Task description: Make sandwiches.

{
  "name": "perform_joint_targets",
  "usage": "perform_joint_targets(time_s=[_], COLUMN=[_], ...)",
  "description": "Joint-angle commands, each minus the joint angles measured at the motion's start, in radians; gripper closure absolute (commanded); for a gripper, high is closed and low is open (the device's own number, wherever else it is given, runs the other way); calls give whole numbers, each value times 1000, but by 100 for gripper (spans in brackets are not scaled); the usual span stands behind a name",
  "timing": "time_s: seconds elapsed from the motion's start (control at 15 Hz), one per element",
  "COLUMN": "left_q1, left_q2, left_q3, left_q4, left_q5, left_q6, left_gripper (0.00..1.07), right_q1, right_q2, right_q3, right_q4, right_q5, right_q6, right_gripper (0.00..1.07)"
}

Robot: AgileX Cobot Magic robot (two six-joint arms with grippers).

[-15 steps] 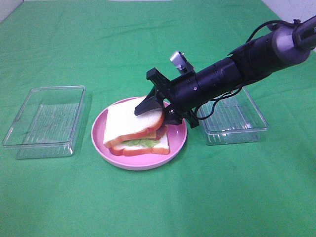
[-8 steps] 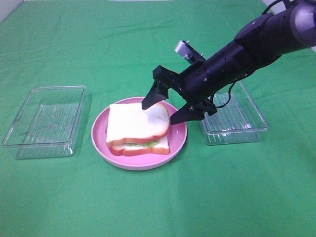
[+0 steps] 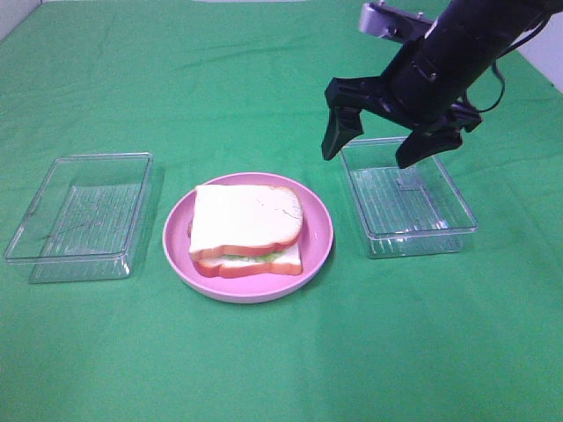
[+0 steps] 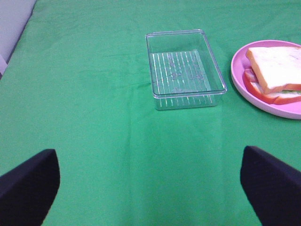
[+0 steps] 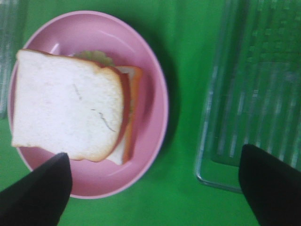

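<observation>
The sandwich (image 3: 247,229) lies on the pink plate (image 3: 319,233) in the middle of the green cloth: two white, brown-crusted bread slices with green lettuce and red strips showing between them. It also shows in the right wrist view (image 5: 70,110) and at the edge of the left wrist view (image 4: 277,73). My right gripper (image 3: 380,148) is open and empty, raised above the left part of the right clear box (image 3: 409,207). My left gripper (image 4: 150,188) is open and empty, high over the cloth in front of the left box; it is out of the exterior view.
A clear plastic box (image 3: 84,215) stands left of the plate; it also shows in the left wrist view (image 4: 183,68). The other clear box stands right of the plate, under my right arm (image 3: 466,44). Green cloth (image 3: 281,369) covers the table.
My right gripper has let go of the top bread slice, which now lies flat on the sandwich. The gripper has risen and pulled back to the right, toward the right box.
</observation>
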State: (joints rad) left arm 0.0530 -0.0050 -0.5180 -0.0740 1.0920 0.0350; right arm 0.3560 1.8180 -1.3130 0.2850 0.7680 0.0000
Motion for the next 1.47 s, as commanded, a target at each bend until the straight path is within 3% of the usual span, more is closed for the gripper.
perform_joint_targets(time_s=[0.07,0.4,0.67,0.8,1.07,1.47], left_q1=[5,5,5,5,5,5], left_q2=[-18,-18,-18,-18,-18,-18], left_q3=[2,2,2,2,2,2], left_q4=[-9,-9,-9,-9,-9,-9], left_q5=[-15,-15,-15,-15,-15,-15], left_q6=[-7,-7,-7,-7,-7,-7], left_gripper=[9,9,9,9,9,9], right_q1=[-55,-298,-317,-318,-318,-318], right_q2=[-40,-52,-108,-278,-604,-1193], right_q3=[-25,-29,-8,175,412,642], right_q4=[-157,-165,-184,-193,-191,-197], right_q5=[88,188,284,269,270,312], right_q6=[87,17,-8,0,0,-7], right_gripper=[15,15,15,15,15,15])
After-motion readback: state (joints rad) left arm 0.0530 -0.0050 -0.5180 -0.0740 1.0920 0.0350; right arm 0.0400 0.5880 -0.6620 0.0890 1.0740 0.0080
